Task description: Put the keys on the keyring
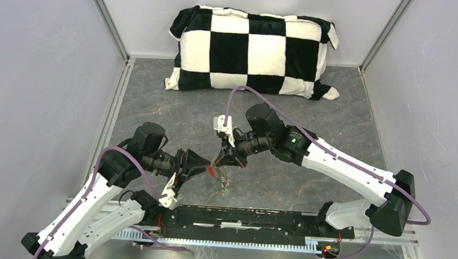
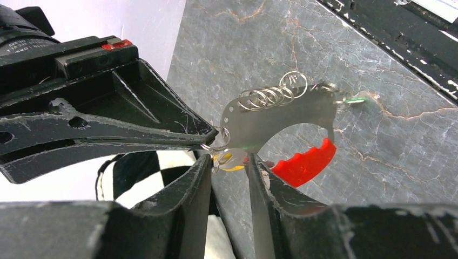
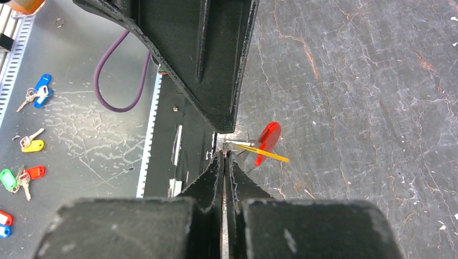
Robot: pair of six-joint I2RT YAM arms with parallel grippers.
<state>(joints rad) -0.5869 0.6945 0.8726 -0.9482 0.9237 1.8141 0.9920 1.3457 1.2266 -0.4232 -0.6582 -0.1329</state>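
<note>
My right gripper [image 3: 224,154] is shut on the thin silver ring of the keyring [image 2: 216,141], holding it above the grey table [image 1: 311,116]. From the ring hang a chain of small rings [image 2: 273,94] and a silver plate with the red tag [image 2: 302,162]. The green-headed key [image 2: 354,100] dangles at the far end of the chain, low over the table [image 1: 225,191]. The yellow-headed key [image 2: 233,160] sits right at the ring, between the tips of my left gripper [image 2: 229,162], whose jaws stand partly closed against its head. The two grippers meet tip to tip [image 1: 212,163].
A black-and-white checkered pillow [image 1: 252,50] lies at the back wall. A black rail [image 1: 239,220] runs along the near edge between the arm bases. Several spare tagged keys [image 3: 32,143] lie on the metal floor beyond it, beside a purple cable [image 3: 116,81].
</note>
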